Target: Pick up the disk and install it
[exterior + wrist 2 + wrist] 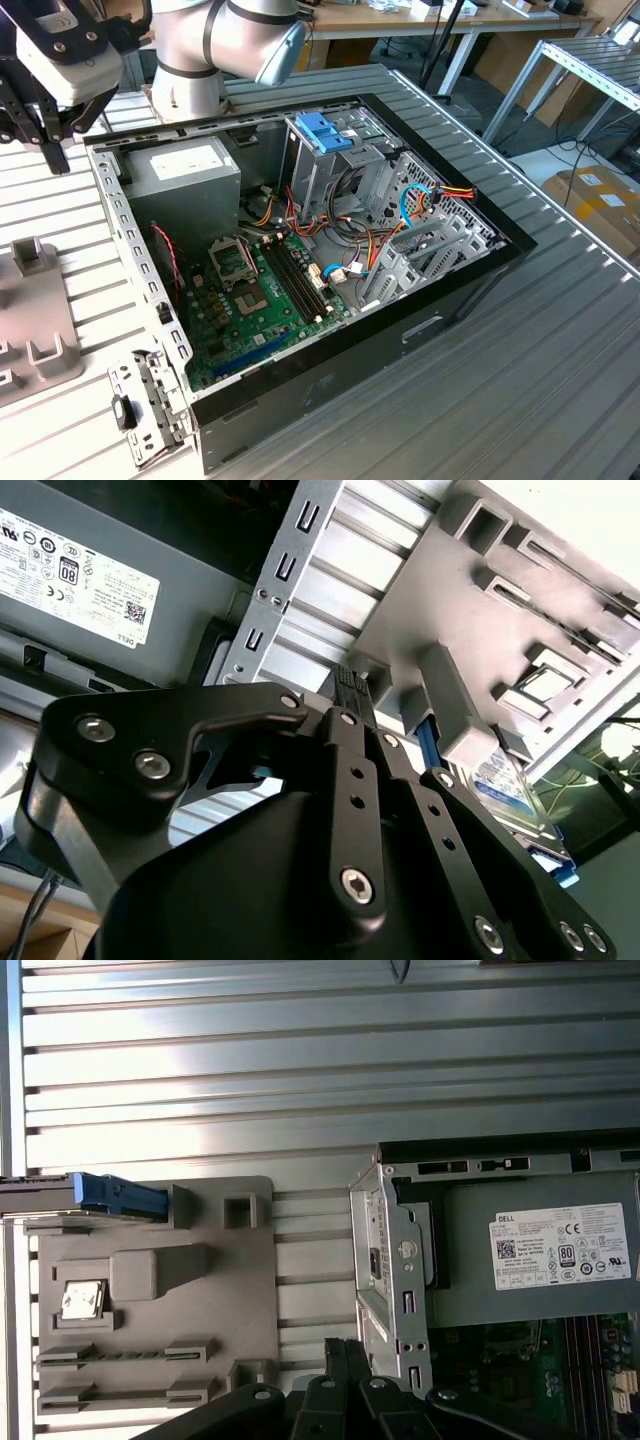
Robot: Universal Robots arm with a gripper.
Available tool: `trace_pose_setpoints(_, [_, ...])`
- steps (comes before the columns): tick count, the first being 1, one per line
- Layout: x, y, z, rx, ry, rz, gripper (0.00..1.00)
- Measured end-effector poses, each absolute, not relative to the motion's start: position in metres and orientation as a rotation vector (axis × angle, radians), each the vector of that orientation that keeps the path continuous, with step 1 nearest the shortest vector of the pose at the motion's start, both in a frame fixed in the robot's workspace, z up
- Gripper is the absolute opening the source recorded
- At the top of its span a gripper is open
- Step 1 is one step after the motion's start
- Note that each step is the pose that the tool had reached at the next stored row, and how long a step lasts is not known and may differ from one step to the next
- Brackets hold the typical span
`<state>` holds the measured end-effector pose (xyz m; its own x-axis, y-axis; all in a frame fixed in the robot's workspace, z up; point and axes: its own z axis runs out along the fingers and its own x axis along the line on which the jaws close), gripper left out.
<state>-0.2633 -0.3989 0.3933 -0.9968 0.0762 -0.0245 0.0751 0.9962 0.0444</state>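
**Disk (112, 1198), a flat grey-silver drive in a bright blue carrier frame, stands in the fixture plate; tool closed and empty**

Exterior view: the black two-fingered tool (55, 150) hangs in the upper left of the frame, below the silver-and-grey robot arm (230, 40). It is over the ribbed metal surface (560, 380), just outside the upper-left corner of the open black computer case (400, 330). Inside the case lie a grey power supply box (185, 170), a green motherboard (262, 300) and a metal drive cage (330, 175) capped by a blue plastic bracket (325, 130). A flat grey fixture plate with raised blocks (35, 320) lies at the left edge of the frame.

Second wrist view: the tool (347, 680) has its fingers pressed together with nothing between them. Beyond them the disk (510, 780) stands on its edge behind a grey block of the fixture plate (420, 600), its labelled face showing, apart from the tool.

First wrist view: seen edge-on, the disk is a thin strip slotted along the plate's side farthest from the fingertips. The closed tool (345, 1345) shows beside the case's perforated metal rim, with the power supply box (530, 1250) just beyond it.
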Motion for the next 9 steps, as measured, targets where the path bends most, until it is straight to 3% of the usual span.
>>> trace_pose_setpoints(9, [-0.2686, -0.3989, 0.3933, 0.118, 3.112, 0.068, 0.11])
